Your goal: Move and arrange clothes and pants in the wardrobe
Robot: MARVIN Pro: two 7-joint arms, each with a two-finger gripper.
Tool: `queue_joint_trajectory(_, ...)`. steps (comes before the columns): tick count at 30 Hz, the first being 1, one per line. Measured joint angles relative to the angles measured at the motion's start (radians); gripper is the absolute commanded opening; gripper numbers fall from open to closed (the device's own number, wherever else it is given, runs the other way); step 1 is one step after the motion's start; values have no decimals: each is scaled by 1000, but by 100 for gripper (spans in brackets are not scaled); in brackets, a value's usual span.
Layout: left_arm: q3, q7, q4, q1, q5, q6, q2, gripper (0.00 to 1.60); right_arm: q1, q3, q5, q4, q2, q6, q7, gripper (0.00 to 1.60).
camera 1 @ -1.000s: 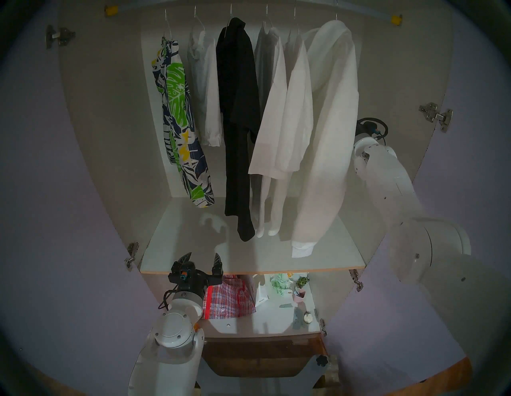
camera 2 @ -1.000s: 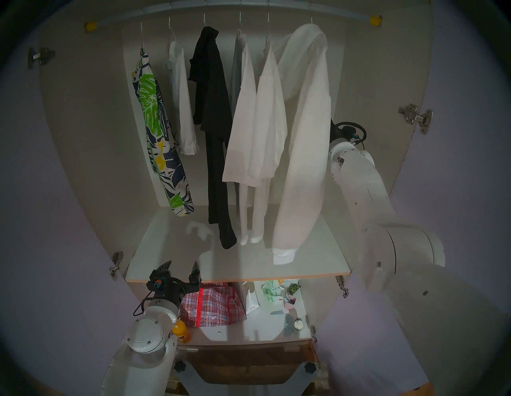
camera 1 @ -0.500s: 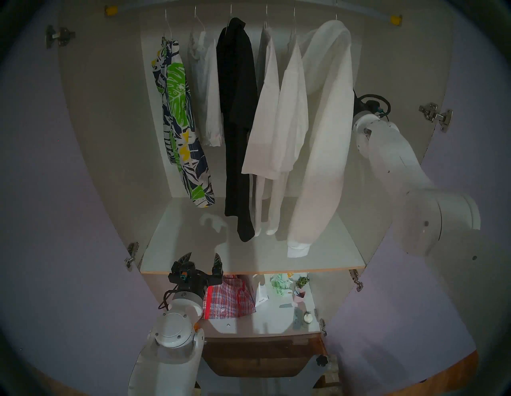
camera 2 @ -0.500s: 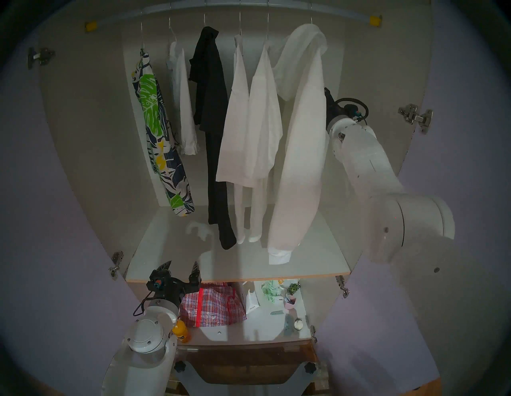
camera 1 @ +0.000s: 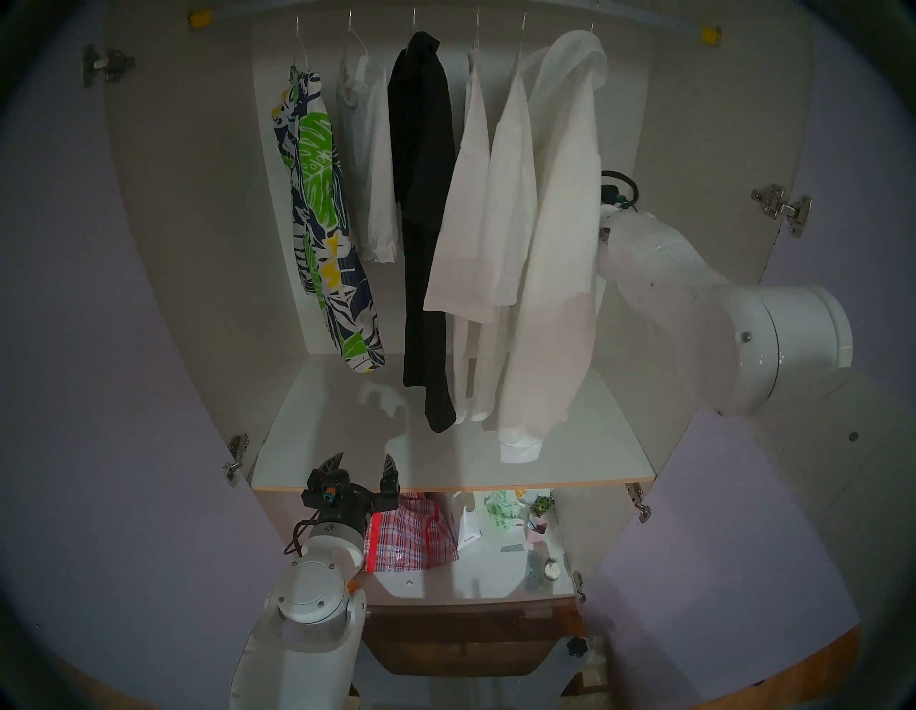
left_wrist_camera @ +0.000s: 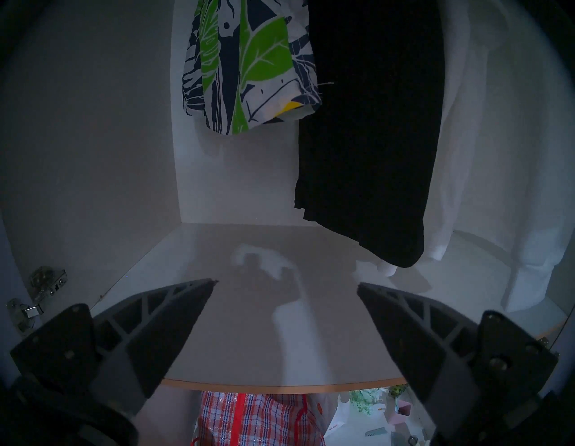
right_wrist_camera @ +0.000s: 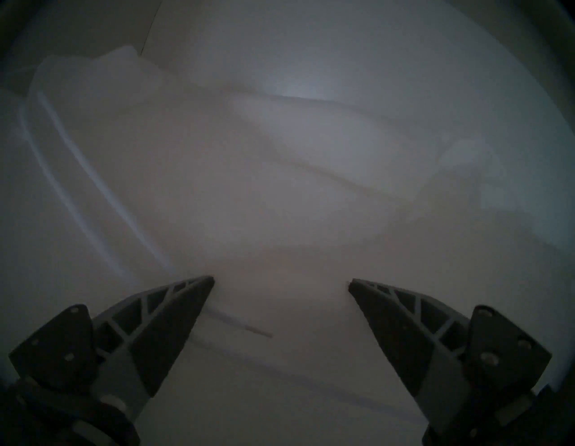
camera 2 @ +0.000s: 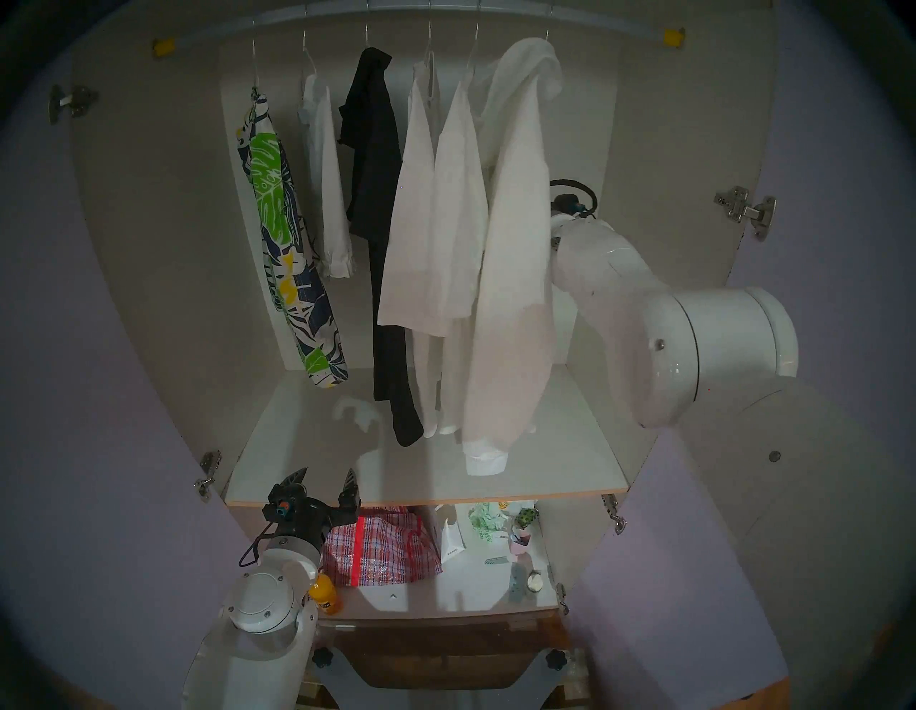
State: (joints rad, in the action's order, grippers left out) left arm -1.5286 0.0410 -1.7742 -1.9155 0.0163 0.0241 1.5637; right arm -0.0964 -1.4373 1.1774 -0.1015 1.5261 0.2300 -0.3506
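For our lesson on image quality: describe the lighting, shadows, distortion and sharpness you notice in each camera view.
Head views: dim, dark fisheye rim, bowed pale lilac wardrobe doors; gripper shadow on the white shelf. Left wrist view: murky, though the green leaf-print garment stays crisp. Right wrist view: dimmest, soft; long white jacket fills it between the open right gripper fingers.

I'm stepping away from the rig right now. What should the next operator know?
Left gripper: open, empty, at the white shelf's front edge.
Right gripper: open, pressed against the long white jacket from its right side.
Under way: pushing white garments left toward the black garment; leaf-print piece hangs far left.
Left: spacing along the rail.
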Motion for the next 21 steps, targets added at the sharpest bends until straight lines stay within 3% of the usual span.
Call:
queue_joint_trajectory(8, 0, 1, 2, 0, 0, 0, 0, 160, 1, 16, -15, -1, 102, 6, 3, 160)
queue_joint_trajectory(21, 1, 2, 7, 2, 0, 0, 0, 160, 2, 28, -25, 0, 216, 39, 7, 160)
